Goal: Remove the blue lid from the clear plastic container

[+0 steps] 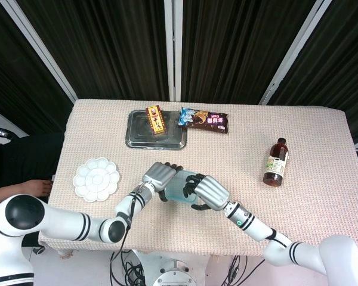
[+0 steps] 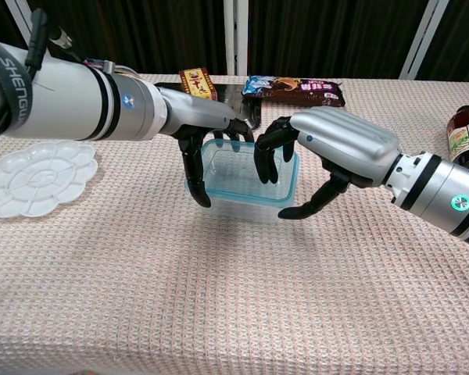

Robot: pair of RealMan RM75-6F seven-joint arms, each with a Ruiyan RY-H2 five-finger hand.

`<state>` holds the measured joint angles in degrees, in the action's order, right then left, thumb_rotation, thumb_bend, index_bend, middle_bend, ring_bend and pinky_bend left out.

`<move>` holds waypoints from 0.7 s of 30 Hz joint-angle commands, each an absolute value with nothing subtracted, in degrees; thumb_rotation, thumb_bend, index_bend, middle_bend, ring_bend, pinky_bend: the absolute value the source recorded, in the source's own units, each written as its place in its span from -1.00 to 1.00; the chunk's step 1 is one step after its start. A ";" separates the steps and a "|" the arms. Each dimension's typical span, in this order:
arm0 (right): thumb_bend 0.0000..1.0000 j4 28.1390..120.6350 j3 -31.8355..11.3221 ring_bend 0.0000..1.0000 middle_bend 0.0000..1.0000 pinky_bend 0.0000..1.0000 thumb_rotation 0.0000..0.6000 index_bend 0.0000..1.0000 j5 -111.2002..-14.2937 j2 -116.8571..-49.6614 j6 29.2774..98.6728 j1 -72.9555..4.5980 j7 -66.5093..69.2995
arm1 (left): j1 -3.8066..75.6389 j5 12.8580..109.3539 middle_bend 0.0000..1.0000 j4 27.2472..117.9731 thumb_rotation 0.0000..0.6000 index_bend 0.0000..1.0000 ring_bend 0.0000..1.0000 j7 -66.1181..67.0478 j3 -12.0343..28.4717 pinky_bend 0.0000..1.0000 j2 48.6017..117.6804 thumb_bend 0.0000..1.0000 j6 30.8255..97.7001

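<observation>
Where the table (image 1: 322, 149) spreads its beige woven cloth under both cameras, the robot's two arms reach in from the near edge and meet at its near middle. The left hand (image 1: 161, 177) (image 2: 207, 125) grips the left end of the clear plastic container (image 2: 242, 181) (image 1: 180, 187), its dark fingers (image 2: 195, 168) curled down over the rim and side wall. The right hand (image 1: 204, 192) (image 2: 336, 144) is at the container's right end, fingers held above the lid while the thumb reaches along the outer side near the base. The blue lid (image 2: 291, 176) shows as a blue band around the container's rim, sitting on the box.

Further back lies a metal tray (image 1: 140, 140) holding a small upright-printed box (image 1: 156, 120), with a dark snack packet (image 1: 204, 120) just beside the tray's right end. At the left stands a white flower-shaped palette (image 1: 96, 179). Well apart at the right stands a brown bottle (image 1: 275, 162).
</observation>
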<state>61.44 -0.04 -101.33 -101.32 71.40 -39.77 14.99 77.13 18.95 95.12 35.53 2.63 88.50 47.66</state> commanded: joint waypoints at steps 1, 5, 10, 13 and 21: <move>-0.93 61.58 -0.10 -0.38 0.06 -0.14 1.00 0.09 -101.20 -101.22 71.59 -39.87 14.87 | 77.04 19.12 -0.36 95.05 1.00 -0.64 -0.55 35.57 2.54 -0.39 88.60 -1.00 47.76; -0.89 61.72 -0.20 -0.38 0.07 -0.13 1.00 0.09 -101.01 -101.17 72.06 -39.91 14.58 | 76.86 19.44 -0.36 94.80 1.00 -0.63 -0.55 35.58 2.45 -0.39 88.82 -1.00 47.91; -0.82 61.64 -0.25 -0.36 0.08 -0.12 1.00 0.10 -100.83 -101.24 72.61 -39.92 14.38 | 76.75 19.56 -0.36 94.57 1.00 -0.64 -0.55 35.60 2.37 -0.39 88.99 -1.00 47.64; -0.78 61.54 -0.22 -0.35 0.08 -0.12 1.00 0.10 -100.70 -101.29 72.85 -39.91 14.27 | 76.70 19.62 -0.36 94.24 1.00 -0.64 -0.55 35.65 2.29 -0.39 89.18 -1.00 47.53; -0.63 60.70 -0.36 -0.35 0.07 -0.11 1.00 0.11 -100.73 -101.68 73.85 -39.96 13.62 | 76.53 19.59 -0.36 94.27 1.00 -0.63 -0.55 35.25 2.60 -0.42 88.96 -1.00 46.99</move>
<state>60.83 -0.33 -100.68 -101.59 73.75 -39.93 13.74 76.53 19.65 94.19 35.31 2.55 89.05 47.10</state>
